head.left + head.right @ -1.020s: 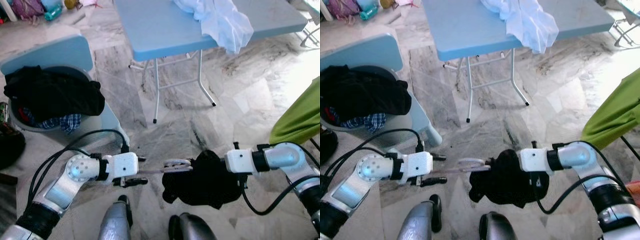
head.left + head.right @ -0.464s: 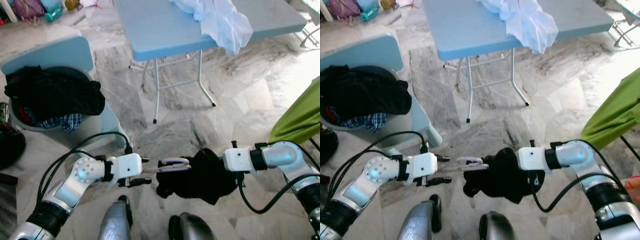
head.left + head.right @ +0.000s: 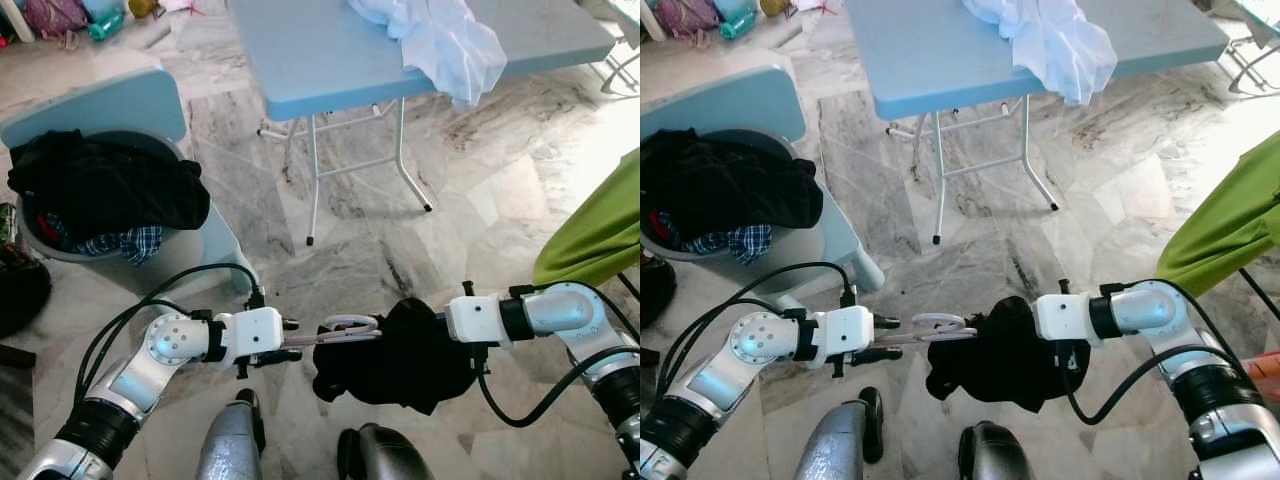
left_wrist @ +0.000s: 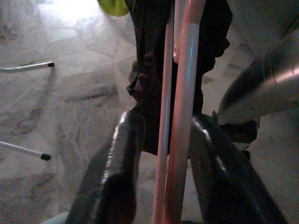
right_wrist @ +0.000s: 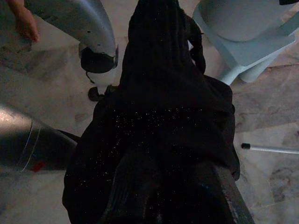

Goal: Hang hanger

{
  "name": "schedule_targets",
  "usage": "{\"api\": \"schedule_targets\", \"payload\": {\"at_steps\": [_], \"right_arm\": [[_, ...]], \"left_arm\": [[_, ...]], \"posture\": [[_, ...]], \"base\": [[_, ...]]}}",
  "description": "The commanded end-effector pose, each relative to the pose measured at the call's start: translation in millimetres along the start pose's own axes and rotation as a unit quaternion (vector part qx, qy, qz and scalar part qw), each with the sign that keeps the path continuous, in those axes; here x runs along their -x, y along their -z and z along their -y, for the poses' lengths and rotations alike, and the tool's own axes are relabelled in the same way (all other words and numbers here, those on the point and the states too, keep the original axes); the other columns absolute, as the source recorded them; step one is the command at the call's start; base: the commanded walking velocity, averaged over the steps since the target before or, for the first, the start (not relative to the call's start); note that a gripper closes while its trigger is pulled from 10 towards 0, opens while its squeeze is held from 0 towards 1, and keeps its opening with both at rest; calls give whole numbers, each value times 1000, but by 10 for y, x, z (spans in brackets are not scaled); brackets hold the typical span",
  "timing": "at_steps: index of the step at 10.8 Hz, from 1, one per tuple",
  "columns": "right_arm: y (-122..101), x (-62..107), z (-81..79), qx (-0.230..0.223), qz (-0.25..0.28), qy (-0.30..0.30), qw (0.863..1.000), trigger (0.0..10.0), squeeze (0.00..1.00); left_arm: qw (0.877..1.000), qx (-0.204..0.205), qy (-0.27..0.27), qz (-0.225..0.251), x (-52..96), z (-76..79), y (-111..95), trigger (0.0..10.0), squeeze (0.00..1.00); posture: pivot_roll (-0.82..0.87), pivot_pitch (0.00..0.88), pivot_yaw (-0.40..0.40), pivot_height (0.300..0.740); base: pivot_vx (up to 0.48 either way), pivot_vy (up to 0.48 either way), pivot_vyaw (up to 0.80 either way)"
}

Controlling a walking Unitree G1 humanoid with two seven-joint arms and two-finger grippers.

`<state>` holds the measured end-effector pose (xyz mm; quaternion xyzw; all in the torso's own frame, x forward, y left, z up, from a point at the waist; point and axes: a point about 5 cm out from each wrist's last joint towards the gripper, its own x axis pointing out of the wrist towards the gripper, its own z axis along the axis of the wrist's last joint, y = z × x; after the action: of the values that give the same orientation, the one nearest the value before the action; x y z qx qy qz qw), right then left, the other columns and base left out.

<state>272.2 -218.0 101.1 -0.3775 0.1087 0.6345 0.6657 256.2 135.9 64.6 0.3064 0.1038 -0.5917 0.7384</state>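
- Pale pink plastic hanger
- Crumpled black cloth garment
- Light blue folding table
- White draped cloth
- Blue plaid fabric
- Grey-veined marble floor
- Lime-green hanging cloth

Head views: bright, even daylight, sharp; glare on marble floor at the right; soft shadow under folding table. Left wrist view: dim, sunlit patch beyond the jaws, nearby hanger blurred. Right wrist view: dark, black garment underexposed, grainy.

One pale pink plastic hanger, one black garment bunched on it, one blue folding table, one white cloth, one laundry basket.
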Motion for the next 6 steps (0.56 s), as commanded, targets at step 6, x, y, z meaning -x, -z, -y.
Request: {"api": "schedule_targets", "payload": {"at_steps": [6], "right_arm": [[-60, 20, 150, 26, 11, 46, 999, 10000, 0]], "left_arm": [[998, -43, -47, 10, -55, -140, -22, 0, 0]], "posture": [[-26, 204, -56, 740]], "base": [[0, 0, 0]]}}
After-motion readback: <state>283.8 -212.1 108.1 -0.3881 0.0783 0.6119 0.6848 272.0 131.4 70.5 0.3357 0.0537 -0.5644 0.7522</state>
